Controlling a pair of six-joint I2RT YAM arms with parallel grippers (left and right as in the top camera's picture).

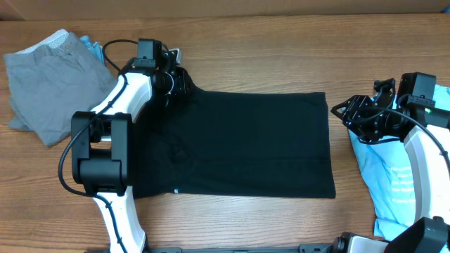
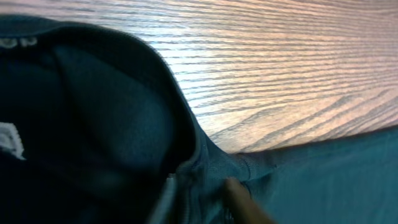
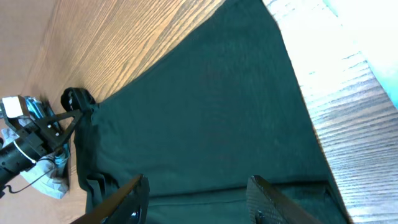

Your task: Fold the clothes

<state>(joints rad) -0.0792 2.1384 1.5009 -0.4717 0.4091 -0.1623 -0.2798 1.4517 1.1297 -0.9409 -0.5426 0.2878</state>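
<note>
A: Left gripper (image 2: 202, 190) at the collar of the black T-shirt (image 1: 239, 140), far left; left arm (image 1: 105, 140) hides it overhead. The jaws are closing, nearly shut.
B: Shirt flat mid-table. Right gripper (image 3: 196, 196) jaws apart, empty. Grey garment (image 1: 49, 88) left, light-blue tee (image 1: 383, 176) right.

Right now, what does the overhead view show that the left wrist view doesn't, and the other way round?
Only overhead: the whole black tee spread flat, the grey garment, the blue tee, the left arm and right arm. Only left wrist: the collar close up, a white label inside it, fabric bunched by a fingertip. Both: black tee, wood table.
</note>
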